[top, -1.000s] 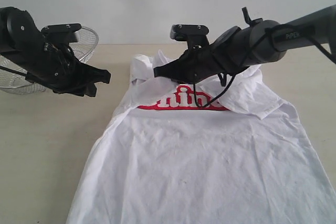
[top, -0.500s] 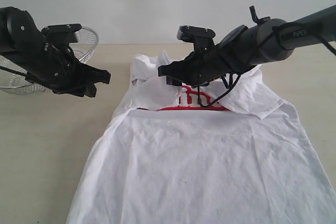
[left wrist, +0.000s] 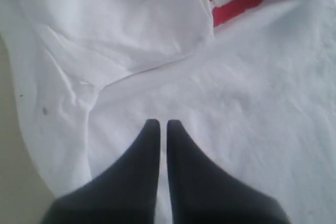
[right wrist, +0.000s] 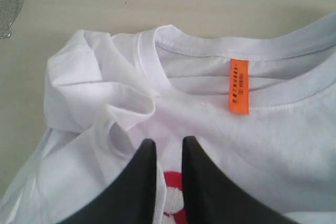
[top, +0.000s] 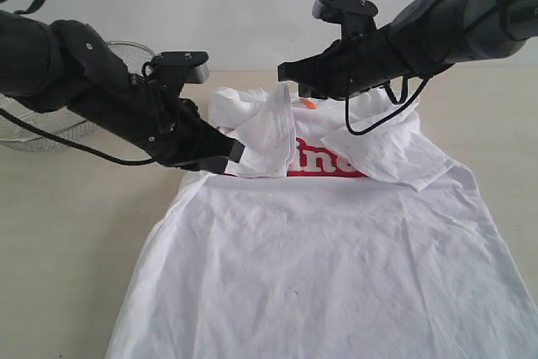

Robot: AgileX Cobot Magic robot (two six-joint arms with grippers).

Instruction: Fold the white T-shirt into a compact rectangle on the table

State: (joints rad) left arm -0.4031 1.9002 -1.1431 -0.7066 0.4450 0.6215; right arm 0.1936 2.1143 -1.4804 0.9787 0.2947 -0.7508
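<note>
The white cotton short-sleeved T-shirt (top: pixel 319 275) lies flat on the broad pale beige desk (top: pixel 76 241). Its lower body is spread toward the camera and runs off the bottom of the exterior view. Its left side edge slants outward across bare desk, and its right side edge reaches the frame's right border. Both sleeves are turned inward over the chest, so the red lettering (top: pixel 324 161) shows only in part between them. The small orange neck tag (right wrist: pixel 239 86) sits inside the collar, near the desk's far edge where the pale wall begins.

Open desk lies to the left of the shirt and past its right shoulder.

The left pincer (top: pixel 234 154) hovers above the shirt near the fold of the left sleeve, with its tips clear of the cloth. In the left wrist view its fingers (left wrist: pixel 149 135) are drawn together to a mere slit over white fabric. No cloth is pinched there.

The right pincer (top: pixel 284 69) hangs above the collar, where a ridge of sleeve cloth stands up just beneath it. Its fingers (right wrist: pixel 144 156) stand narrowly apart with nothing clamped between them.

A round wire-mesh metal basket (top: pixel 42 134) sits at the far left, well apart from the shirt. The left arm largely hides it, and its contents cannot be made out.
</note>
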